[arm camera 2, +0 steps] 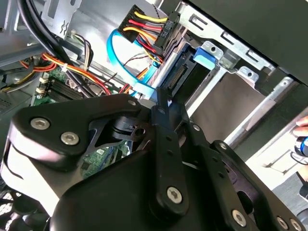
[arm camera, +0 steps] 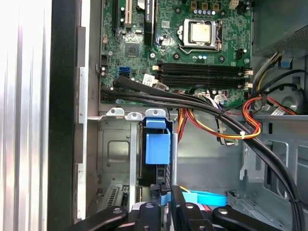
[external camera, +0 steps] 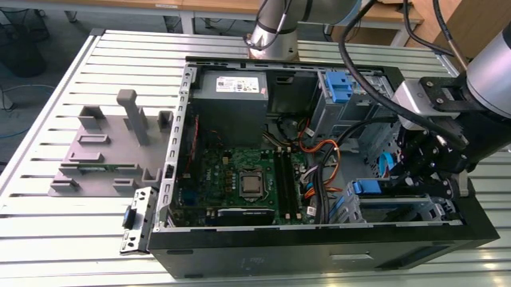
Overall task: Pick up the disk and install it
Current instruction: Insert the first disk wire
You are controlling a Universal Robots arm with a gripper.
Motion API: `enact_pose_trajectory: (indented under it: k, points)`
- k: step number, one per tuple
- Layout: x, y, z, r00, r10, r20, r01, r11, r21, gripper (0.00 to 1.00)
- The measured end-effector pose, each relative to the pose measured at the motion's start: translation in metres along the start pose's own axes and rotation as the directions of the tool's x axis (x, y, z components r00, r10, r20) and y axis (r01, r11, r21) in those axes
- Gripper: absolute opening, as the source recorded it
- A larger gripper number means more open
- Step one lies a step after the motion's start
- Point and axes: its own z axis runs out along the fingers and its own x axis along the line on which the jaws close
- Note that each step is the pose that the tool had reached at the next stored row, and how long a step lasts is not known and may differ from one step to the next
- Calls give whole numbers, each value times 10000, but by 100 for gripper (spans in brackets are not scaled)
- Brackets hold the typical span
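Open PC case (external camera: 319,254) lying on slatted table (external camera: 48,239), motherboard (arm camera: 192,57) exposed. Disk (arm camera: 158,147) standing on edge in the drive cage (arm camera: 113,154) at the case's front corner, towards the exterior view's right; blue rail facing up in the first wrist view. Gripper (arm camera: 168,195) low inside the case, just beside the disk's (arm camera 2: 180,72) connector end. Claw state: part open, contact with disk unclear. Black cable bundle (arm camera: 216,120) running across between motherboard and cage.
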Motion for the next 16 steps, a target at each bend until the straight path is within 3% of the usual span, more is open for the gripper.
enact_pose_trajectory:
  k: [5, 16]
  points:
    - [-8, 0, -107, 10000, 0, 1, 0, 10000, 0, 24]
    - [-19, 0, -142, 10000, 0, 4, 0, 10000, 0, 24]
